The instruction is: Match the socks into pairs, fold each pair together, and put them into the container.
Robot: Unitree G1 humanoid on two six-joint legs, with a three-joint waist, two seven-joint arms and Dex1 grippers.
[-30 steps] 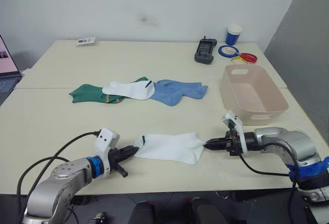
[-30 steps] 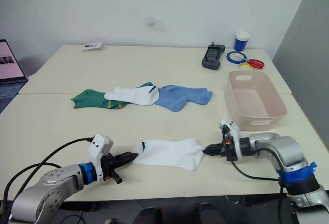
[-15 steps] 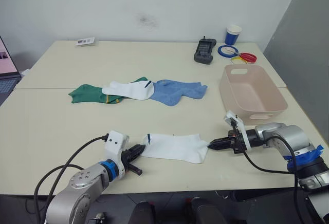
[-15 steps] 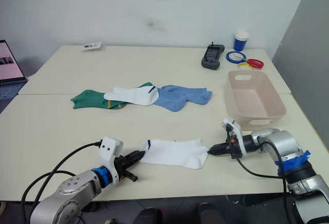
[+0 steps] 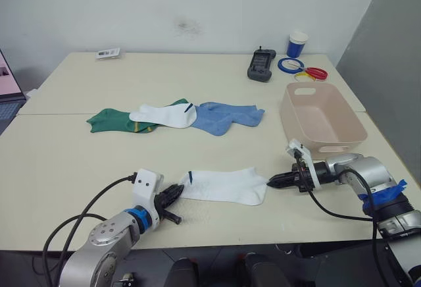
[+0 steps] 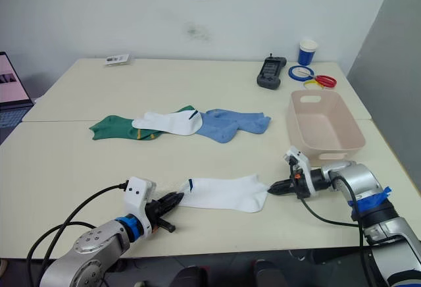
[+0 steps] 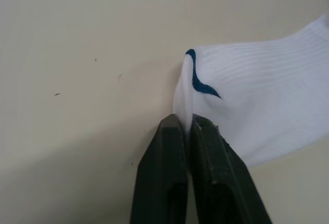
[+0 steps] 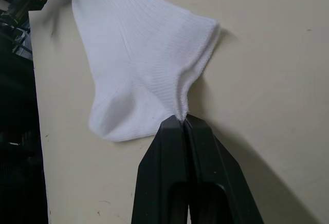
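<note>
While a white sock [image 5: 223, 185] lies stretched flat across the lower middle of the head view, each of its ends is pinched by a gripper. The left gripper [image 5: 172, 194] is closed tight on the cuff end, where a dark blue mark is seen; in the left wrist view a fold of fabric is clamped between the black fingers [image 7: 164, 172]. The right gripper [image 5: 276, 182] is closed on the sock's other end, its fingers [image 8: 169, 172] pressed together over a small point of the edge. Further up, at centre frame, a row of socks is laid out: a dark green sock [image 5: 112, 120], a second white sock [image 5: 164, 114] overlapping it, and a light blue sock [image 5: 227, 117] beside that. The pink-beige container [image 5: 322, 121] is seen at the right, near the right gripper. Behind it, at upper right, a black device [image 5: 261, 65], a blue cup [image 5: 297, 44] and rings of tape [image 5: 291, 66] are placed on the table [image 5: 66, 162].
</note>
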